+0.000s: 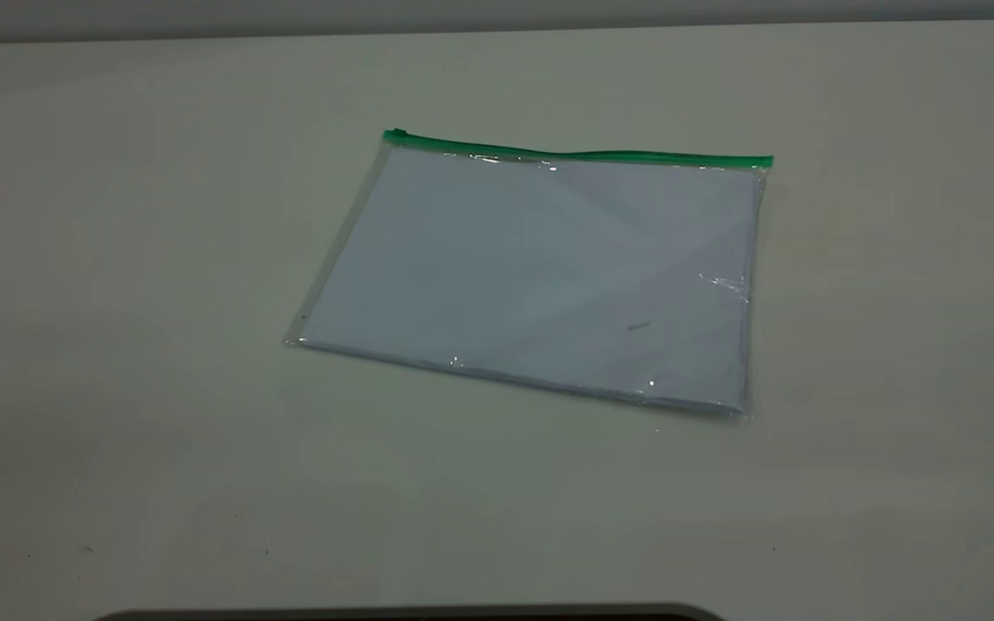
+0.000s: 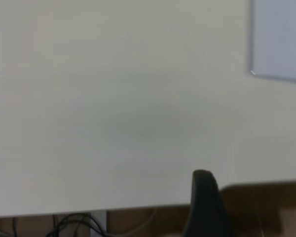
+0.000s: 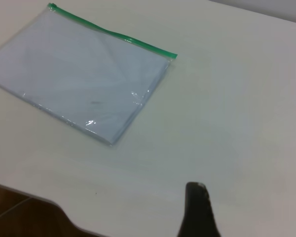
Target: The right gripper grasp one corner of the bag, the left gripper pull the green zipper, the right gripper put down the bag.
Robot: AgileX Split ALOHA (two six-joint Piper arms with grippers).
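The bag (image 1: 531, 276) lies flat on the white table, clear plastic with white paper inside. The green zipper (image 1: 579, 155) runs along its far edge, with the slider tab (image 1: 395, 134) at the left end. No arm shows in the exterior view. In the right wrist view the bag (image 3: 79, 74) and the green zipper (image 3: 113, 33) lie well away from the right gripper (image 3: 197, 190), of which only a black tip shows. In the left wrist view only a corner of the bag (image 2: 281, 39) shows, far from the left gripper (image 2: 203, 177), which hangs near the table's edge.
The white table (image 1: 117, 345) surrounds the bag on all sides. Its edge shows in the left wrist view (image 2: 89, 210) with black cables (image 2: 74, 224) below it, and in the right wrist view (image 3: 44, 201). A dark curved shape (image 1: 411, 614) lies at the near edge.
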